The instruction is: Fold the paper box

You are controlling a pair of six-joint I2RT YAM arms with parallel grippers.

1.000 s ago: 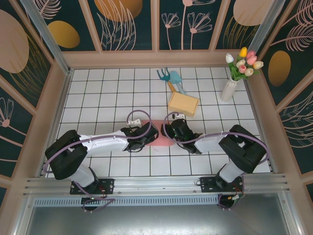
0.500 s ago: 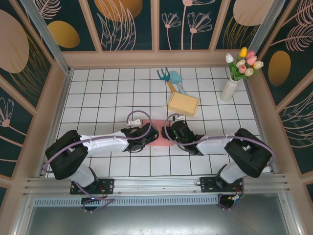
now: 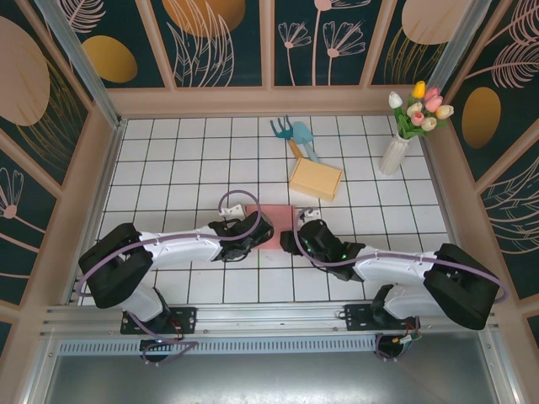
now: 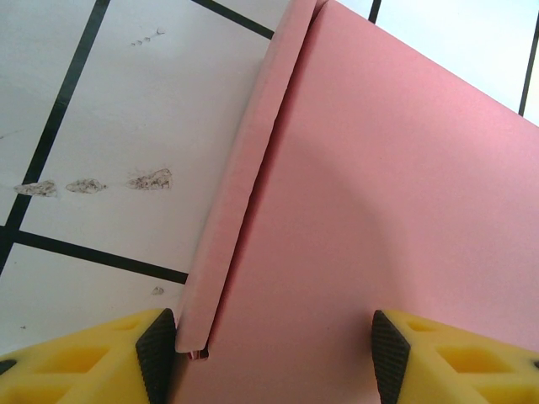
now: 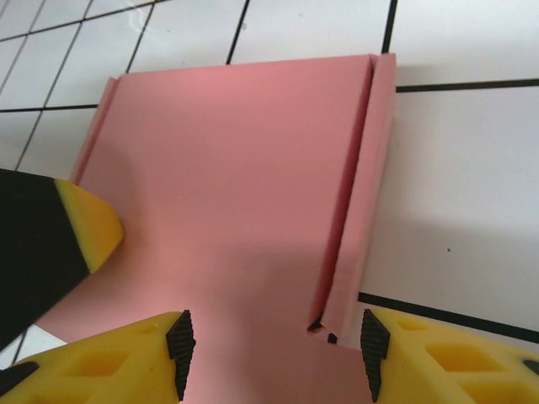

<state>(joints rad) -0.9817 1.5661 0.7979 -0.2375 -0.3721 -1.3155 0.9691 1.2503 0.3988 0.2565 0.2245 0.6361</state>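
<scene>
Arms: from above, both reach inward from the near edge of the table (image 3: 168, 143) and meet at the middle.
Left gripper (image 3: 258, 229): low over the left part of the paper box (image 3: 283, 220); its wrist camera shows the jaws (image 4: 271, 353) standing apart, with pink panel spanning the gap between the black pads.
Right gripper (image 3: 295, 241): at the box's near right corner; its own camera shows its jaws (image 5: 274, 349) likewise apart, astride the near edge of the panel.
Contact: the pads look to be down on the paper, though whether they press it or hover just over it I cannot tell.
Paper box: pink, lying mostly flat on the white tiles between the two grippers, partly covered by them in the top view.
Left wrist detail: a narrow side flap (image 4: 240, 210) is creased up along the panel's left edge, its near end just beside the left pad.
Right wrist detail: a matching flap (image 5: 364, 185) is folded up on the panel's right edge, ending just beside the right finger; a yellow fingertip (image 5: 88, 227) of the left gripper sits at the opposite edge.
Farther back: a tan box (image 3: 316, 178) just beyond the pink one, apart from it.
Farthest: teal tools (image 3: 295, 135) behind the tan box, and a white vase (image 3: 392, 155) of tulips (image 3: 421, 108) at the far right.
</scene>
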